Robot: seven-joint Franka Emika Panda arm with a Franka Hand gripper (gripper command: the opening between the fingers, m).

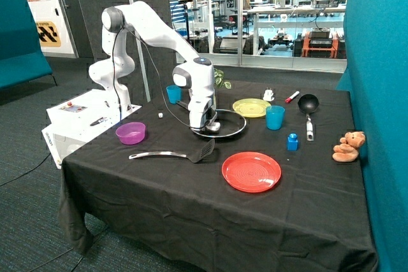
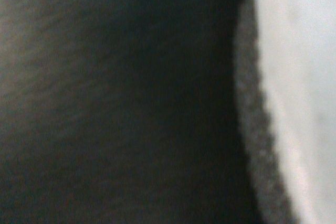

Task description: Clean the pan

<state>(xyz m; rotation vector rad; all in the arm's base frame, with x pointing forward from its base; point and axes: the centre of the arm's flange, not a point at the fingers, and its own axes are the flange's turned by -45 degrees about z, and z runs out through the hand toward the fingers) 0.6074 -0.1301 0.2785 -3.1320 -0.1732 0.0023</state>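
Observation:
The pan, round, shallow and black with a shiny metal rim, lies in the middle of the black-clothed table. Its long handle is hidden behind the arm. My gripper points straight down and reaches into the pan's side nearest the purple bowl. A small pale grey thing lies at its tip inside the pan. The wrist view is very close: a dark surface fills most of it, and a pale thing with a rough grey edge fills one side.
A black slotted spatula and a purple bowl lie near the pan. A red plate, yellow plate, two blue cups, a small ladle-like pan, a blue block and a teddy bear stand around.

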